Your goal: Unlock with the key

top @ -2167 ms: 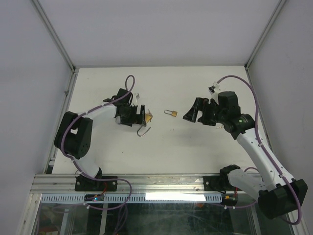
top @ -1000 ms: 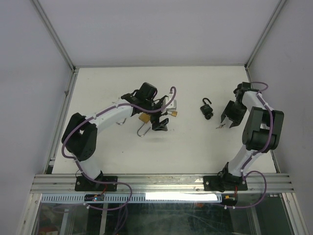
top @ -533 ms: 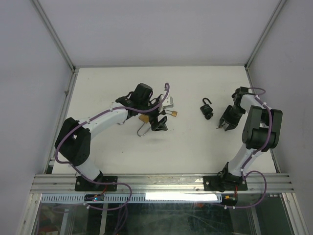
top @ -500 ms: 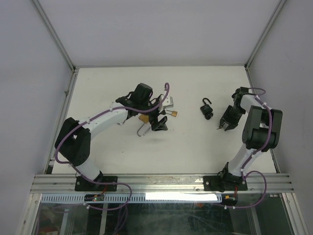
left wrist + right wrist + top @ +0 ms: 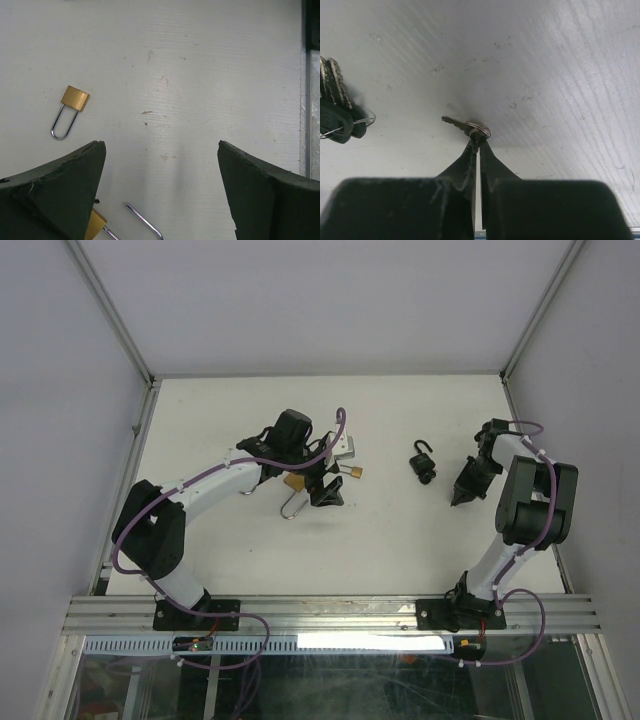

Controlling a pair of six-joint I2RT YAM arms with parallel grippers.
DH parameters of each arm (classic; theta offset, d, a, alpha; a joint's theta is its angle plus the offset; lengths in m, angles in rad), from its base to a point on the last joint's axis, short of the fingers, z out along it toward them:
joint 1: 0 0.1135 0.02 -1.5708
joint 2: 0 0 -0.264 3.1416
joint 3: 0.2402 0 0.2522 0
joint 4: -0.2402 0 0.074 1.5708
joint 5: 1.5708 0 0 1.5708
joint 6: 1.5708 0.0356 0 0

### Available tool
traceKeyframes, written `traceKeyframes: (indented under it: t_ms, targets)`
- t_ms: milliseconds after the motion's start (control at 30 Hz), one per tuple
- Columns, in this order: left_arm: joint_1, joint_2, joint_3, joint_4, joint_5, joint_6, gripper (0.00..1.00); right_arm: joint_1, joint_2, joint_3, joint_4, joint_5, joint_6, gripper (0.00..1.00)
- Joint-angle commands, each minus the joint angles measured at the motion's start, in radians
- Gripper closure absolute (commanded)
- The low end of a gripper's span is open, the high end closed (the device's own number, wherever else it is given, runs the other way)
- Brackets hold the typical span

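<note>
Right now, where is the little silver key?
In the right wrist view, the silver key is pinched by the right fingers, black-headed keys lying at the picture's left edge.

The lower brass padlock (image 5: pixel 96 224) is half hidden behind the left pincer (image 5: pixel 161 144)

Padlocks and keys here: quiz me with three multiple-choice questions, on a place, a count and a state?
1. Where is the black padlock? A on the table; B held in the air; C in a box.
2. Brass padlocks in the left wrist view? A none; B two; C five.
3. The right gripper is: A wide open; B shut on a key; C out of view.
Answers: A, it lies there; B, one clear, one at the bottom edge; B, it pinches the key.
</note>
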Motion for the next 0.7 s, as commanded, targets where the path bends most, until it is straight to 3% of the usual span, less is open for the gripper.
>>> traceKeyframes:
  t_ms: [0, 567, 667]
  targets:
    - [0.001, -0.056, 0.0, 0.047, 0.025, -0.005, 0.04, 0.002, -0.035, -0.009, 0.045, -0.04, -0.009, 1.0]
    - [-0.01, -0.078, -0.035, 0.104, 0.081, -0.077, 0.07, 0.103, -0.246, -0.072, -0.025, -0.259, 0.014, 1.0]
    - [-0.015, -0.081, -0.038, 0.115, 0.081, -0.085, 0.07, 0.104, -0.253, -0.038, -0.049, -0.209, -0.018, 1.0]
